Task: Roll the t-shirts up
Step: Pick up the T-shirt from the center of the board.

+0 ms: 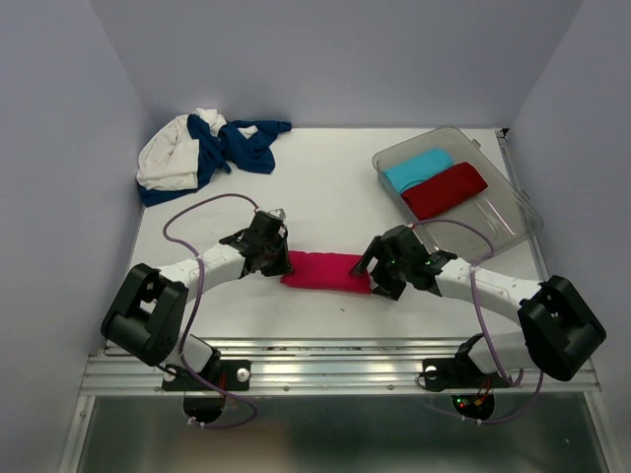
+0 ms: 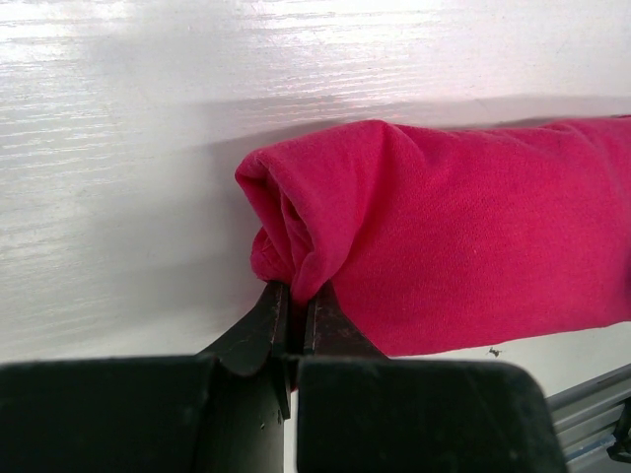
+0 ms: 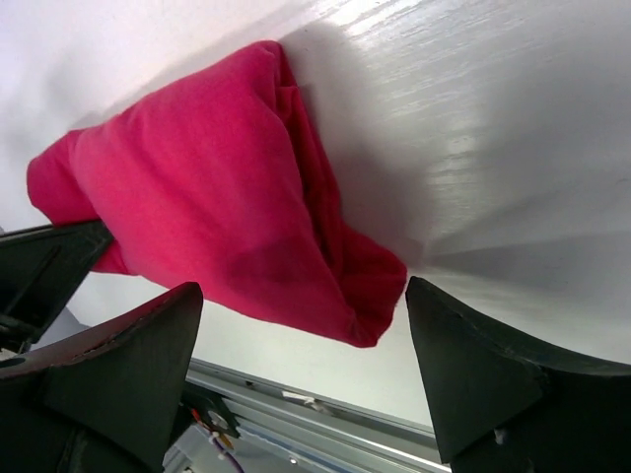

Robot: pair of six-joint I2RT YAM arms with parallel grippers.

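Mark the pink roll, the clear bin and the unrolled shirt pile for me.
pink roll [image 1: 325, 271], top external view, middle of the roll.
clear bin [image 1: 508, 209], top external view, bare floor right of the red roll.
shirt pile [image 1: 229, 148], top external view, navy cloth near its middle.

Top camera looks down over the table [image 1: 325, 187]; both wrist cameras closely face the pink-red t-shirt [image 2: 463, 227].

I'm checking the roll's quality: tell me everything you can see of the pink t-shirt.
The pink t-shirt is soft, bright pink-red knit cloth, rolled into a long bundle lying flat on the white table near its front edge. Folded layers show at both ends. The left gripper is shut on a fold at its left end; the right gripper stands open around its right end.
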